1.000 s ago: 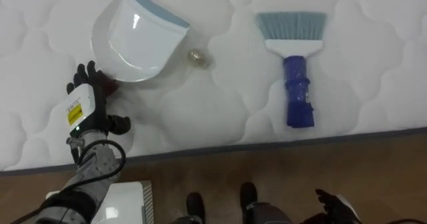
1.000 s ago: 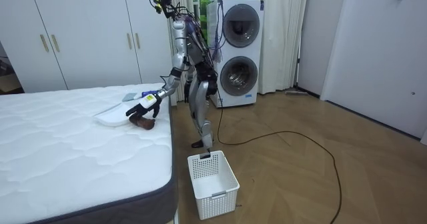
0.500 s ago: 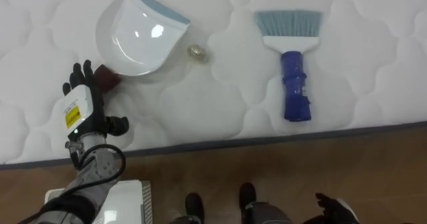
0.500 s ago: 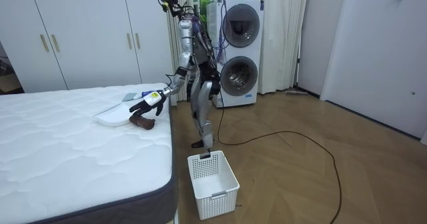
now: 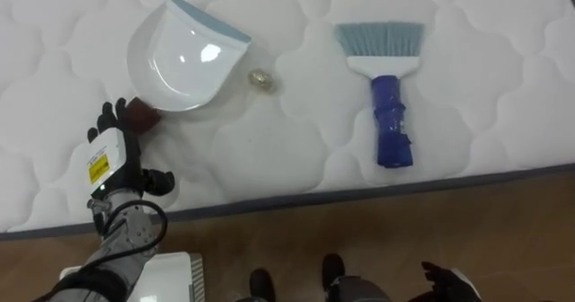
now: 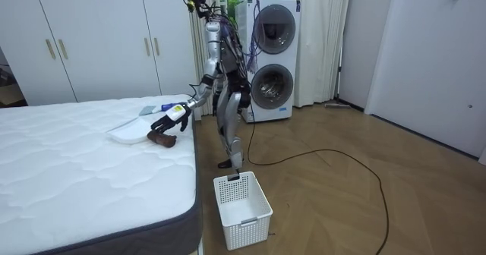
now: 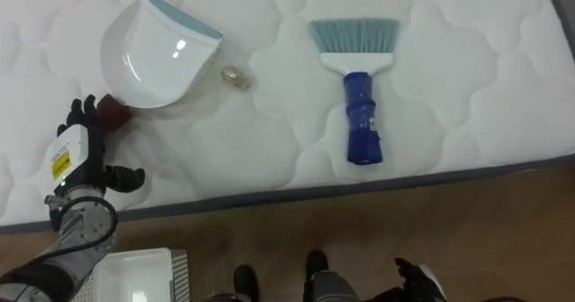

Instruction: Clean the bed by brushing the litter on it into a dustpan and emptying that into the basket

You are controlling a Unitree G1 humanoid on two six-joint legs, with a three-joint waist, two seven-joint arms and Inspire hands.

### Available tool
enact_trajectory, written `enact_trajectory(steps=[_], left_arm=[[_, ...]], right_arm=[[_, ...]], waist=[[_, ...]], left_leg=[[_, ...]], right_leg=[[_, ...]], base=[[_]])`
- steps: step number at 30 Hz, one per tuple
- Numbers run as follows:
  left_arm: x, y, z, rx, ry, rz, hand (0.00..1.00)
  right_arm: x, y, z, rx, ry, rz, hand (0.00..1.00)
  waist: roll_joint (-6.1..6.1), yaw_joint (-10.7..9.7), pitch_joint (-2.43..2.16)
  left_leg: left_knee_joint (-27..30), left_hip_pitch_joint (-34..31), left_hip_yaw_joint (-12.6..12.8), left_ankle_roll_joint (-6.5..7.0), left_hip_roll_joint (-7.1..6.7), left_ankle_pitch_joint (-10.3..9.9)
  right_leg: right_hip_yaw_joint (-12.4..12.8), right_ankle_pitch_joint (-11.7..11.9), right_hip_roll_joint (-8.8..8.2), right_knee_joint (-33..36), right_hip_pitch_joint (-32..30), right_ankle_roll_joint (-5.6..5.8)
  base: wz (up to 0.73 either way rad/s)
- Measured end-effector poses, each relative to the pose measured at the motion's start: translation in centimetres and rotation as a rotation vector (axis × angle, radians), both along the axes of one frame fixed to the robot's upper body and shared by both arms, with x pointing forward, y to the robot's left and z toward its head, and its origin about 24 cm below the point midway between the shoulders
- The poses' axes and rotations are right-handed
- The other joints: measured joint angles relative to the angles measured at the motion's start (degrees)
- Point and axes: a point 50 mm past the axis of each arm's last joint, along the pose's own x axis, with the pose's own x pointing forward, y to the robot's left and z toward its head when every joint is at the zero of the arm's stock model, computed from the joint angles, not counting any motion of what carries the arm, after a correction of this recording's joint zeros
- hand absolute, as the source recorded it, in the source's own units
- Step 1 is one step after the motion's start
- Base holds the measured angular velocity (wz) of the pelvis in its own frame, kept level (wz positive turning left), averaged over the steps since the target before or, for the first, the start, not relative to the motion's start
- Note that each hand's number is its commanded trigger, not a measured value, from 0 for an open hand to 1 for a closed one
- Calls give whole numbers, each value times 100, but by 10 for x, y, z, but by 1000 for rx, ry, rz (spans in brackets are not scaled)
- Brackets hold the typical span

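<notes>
Nearest, below the wrist and off the bed, a white basket stands on the floor, cut by the picture's bottom edge. The right hand hangs low at the robot's side, well back from everything on the bed, dark and partly cut off; whether it is open or closed I cannot tell. The left hand hovers back upward over the mattress near its edge, fingers straight and spread, thumb out to the side, holding nothing.

Just past the fingertips and a little to their right lies the dark red handle of the white dustpan. The pan stretches away beyond it, with its blue lip on the side far from the fingers. The step in hand looks like taking that handle. To do it well, the hand should go forward and rightward until the handle sits under the palm, then close round it from above. It should not nudge the pan first, since a push could slide it along the quilting. Further right of the fingers, just beside the pan's edge, sits a small pale scrap, probably what is to be swept up. Well to the right lies the blue-handled brush, bristles pointing away.

Hard to read: whether the fingertips touch the handle or fall just short, how much of the handle the pan's rim hides, and what the scrap is made of
</notes>
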Motion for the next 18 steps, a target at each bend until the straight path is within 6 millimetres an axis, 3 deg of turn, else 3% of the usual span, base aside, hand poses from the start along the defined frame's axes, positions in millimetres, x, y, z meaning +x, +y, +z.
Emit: enact_trajectory(steps=[18], left_arm=[[4, 10, 5, -184, -37, 135, 0]], right_arm=[[-1, -1, 0, -3, -1, 5, 0]], waist=[[28, -20, -27]], left_leg=[[181, -219, 24, 1, 41, -4]], right_leg=[[-28, 15, 65, 92, -175, -26]], base=[[0]])
